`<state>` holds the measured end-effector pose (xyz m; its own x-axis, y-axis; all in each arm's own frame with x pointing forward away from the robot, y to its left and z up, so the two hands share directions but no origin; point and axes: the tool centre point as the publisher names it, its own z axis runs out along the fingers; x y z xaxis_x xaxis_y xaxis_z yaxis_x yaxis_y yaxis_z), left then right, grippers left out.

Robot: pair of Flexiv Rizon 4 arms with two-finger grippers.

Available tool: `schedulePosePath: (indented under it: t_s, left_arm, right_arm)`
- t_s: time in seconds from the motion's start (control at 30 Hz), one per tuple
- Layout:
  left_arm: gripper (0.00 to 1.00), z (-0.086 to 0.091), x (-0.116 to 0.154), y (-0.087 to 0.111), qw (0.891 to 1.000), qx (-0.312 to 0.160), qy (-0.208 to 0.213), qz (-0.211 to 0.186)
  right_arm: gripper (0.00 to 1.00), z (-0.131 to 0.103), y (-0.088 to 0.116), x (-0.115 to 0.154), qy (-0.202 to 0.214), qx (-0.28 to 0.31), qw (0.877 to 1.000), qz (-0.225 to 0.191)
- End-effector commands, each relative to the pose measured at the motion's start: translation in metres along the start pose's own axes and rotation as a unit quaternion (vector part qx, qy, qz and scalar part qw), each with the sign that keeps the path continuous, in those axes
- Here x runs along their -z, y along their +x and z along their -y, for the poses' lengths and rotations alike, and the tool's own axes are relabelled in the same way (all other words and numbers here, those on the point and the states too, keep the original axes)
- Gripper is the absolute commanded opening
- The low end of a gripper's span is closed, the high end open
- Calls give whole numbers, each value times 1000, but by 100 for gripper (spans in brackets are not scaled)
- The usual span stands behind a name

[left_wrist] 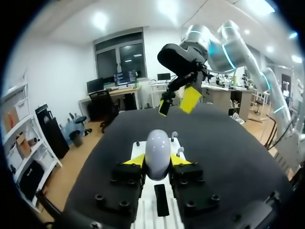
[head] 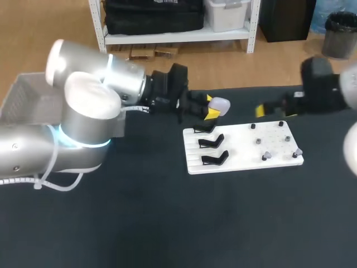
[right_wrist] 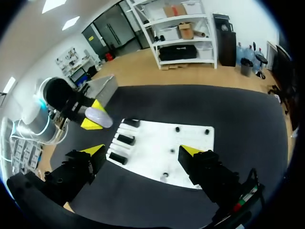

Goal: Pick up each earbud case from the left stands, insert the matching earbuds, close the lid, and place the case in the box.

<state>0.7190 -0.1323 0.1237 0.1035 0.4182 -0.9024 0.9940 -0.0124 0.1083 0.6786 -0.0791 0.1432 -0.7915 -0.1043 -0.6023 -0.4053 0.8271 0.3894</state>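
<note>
A pale lavender earbud case hangs above the far left corner of the white board, and my left gripper is shut on it. In the left wrist view the case sits upright between the yellow tips, lid closed. Three black stands line the board's left side, all bare. Small grey earbuds sit on pegs on its right side. My right gripper hovers open over the board's far right edge, nothing in it; from its own view it looks down on the board.
A grey box stands at the far left of the table, partly behind my left arm; it also shows beyond the case as the box in the right wrist view. Dark mat lies in front of the board.
</note>
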Motion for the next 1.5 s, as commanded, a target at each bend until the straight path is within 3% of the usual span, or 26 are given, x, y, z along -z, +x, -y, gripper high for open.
schedulePosePath:
  t_s: [0.03,0.5,1.03,1.17,1.27,1.5]
  left_arm:
    - [0,-5,-9,-7,1000,-12,9,-11]
    - [0,3,-12,-13,999,-34,14,-12]
    - [0,13,-3,-6,999,-24,22,2]
    - [0,13,-1,-1,999,10,19,30]
    - [0,11,1,-1,997,38,4,68]
    - [0,11,9,-9,990,51,-14,130]
  right_arm:
    - [100,-22,-3,-19,1,4,1000,-9]
    - [100,-36,-16,-40,-9,8,1000,-20]
    - [100,-32,-28,-33,12,5,1000,-7]
    - [100,-26,-26,-22,57,19,998,-14]
    - [100,-10,-18,-7,107,30,993,-29]
    - [100,20,4,19,188,39,979,-66]
